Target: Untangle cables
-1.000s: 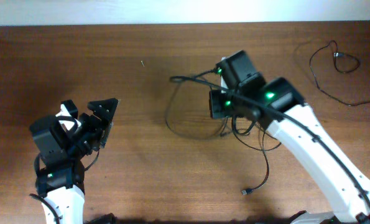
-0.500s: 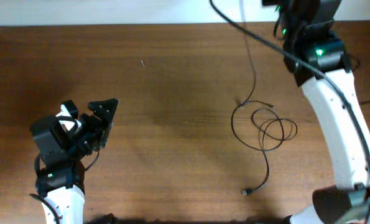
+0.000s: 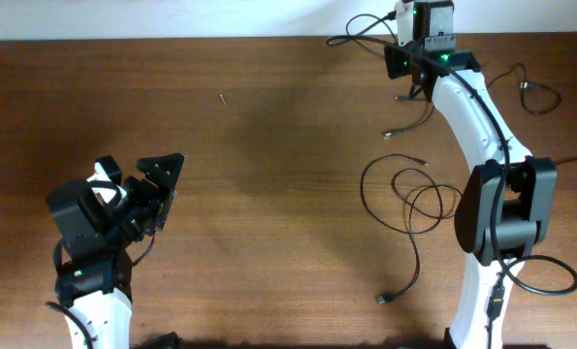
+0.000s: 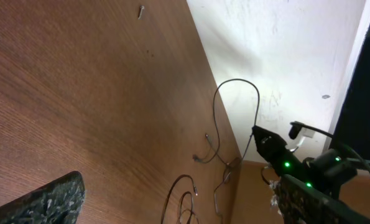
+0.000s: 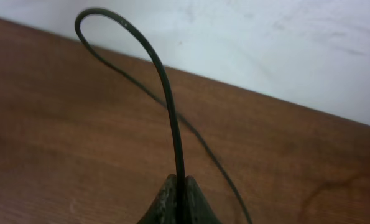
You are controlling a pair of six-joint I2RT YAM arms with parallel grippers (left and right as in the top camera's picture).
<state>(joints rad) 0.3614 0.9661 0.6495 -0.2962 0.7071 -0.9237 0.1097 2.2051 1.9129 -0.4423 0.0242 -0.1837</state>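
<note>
While the right arm [image 3: 482, 116] stretches to the table's [image 3: 269, 145] far edge, right gripper [image 5: 178, 190] pinched tight on one cable [image 5: 168, 106] (it arcs upward), other cables [image 3: 419, 199] looped mid-right, left gripper [image 3: 133, 179] near-left, spread wide, empty.

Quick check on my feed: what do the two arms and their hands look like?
The left arm and right arm have white links, black joints, green lights on the right one and black cables alongside. The left hand and right hand are black with dark textured fingers.
</note>
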